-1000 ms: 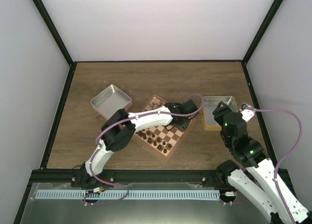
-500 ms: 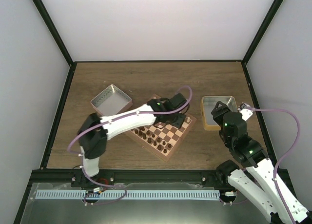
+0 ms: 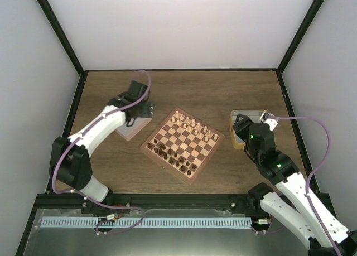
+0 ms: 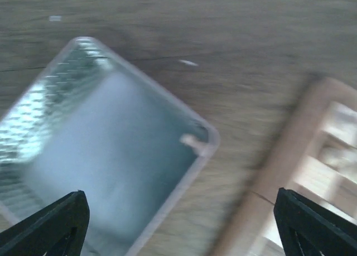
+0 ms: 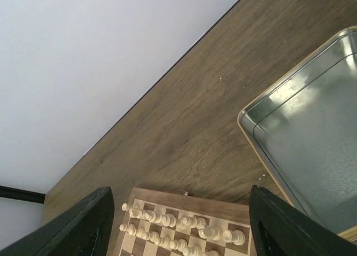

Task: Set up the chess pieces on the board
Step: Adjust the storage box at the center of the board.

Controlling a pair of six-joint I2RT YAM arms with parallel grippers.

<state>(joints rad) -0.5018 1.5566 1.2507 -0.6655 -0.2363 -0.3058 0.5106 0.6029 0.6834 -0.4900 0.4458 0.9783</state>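
Observation:
The board [image 3: 184, 145] lies at an angle in the middle of the table. Light chess pieces [image 3: 193, 125] stand in two rows along its far right side, and dark pieces [image 3: 172, 155] line the near left side. My left gripper [image 3: 144, 109] hangs open over the left silver tray [image 3: 131, 131], holding nothing. The blurred left wrist view shows one small light piece [image 4: 193, 142] in the corner of that tray [image 4: 106, 155], with the board's rim [image 4: 290, 172] to the right. My right gripper [image 3: 241, 129] is open and empty beside the right tray [image 3: 246, 114]. Its wrist view takes in the light rows [image 5: 167, 220].
The right silver tray [image 5: 312, 155] looks empty in the right wrist view. Dark frame posts and white walls close in the table on three sides. Bare wood lies behind the board and along the near edge.
My left arm has swung from the board's far right corner back over the left tray, and its jaws have opened. The right arm has shifted slightly left.

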